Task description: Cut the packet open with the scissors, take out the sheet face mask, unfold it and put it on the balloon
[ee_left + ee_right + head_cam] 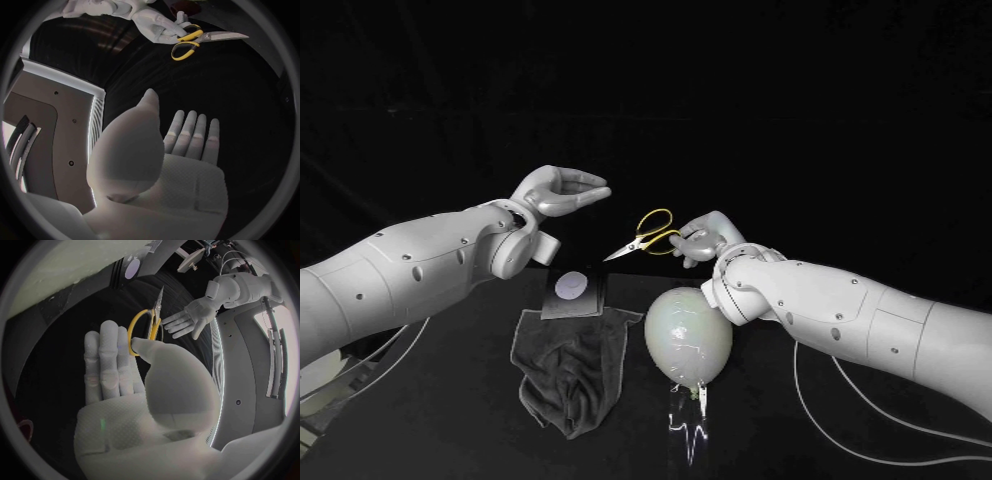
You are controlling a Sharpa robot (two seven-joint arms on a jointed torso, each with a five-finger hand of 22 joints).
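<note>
Low in the frame a crumpled grey cloth (567,375) and a pale oval balloon (687,335) are seen. The balloon is judged light and prone to roll. At centre, the flat black packet with a white disc (574,287) is judged thin and slick, best pinched at an edge. Above it, the yellow-handled steel scissors (639,238) are held at a loop by the right hand (704,242). The left hand (564,192), upper left of centre, is spread and empty.

Robot lab test bench, blacked out all round

A white left arm (401,278) and right arm (884,322) work over a black table (762,445) against a plain black backdrop, with thin white cables (796,380) trailing loose across the top.
</note>
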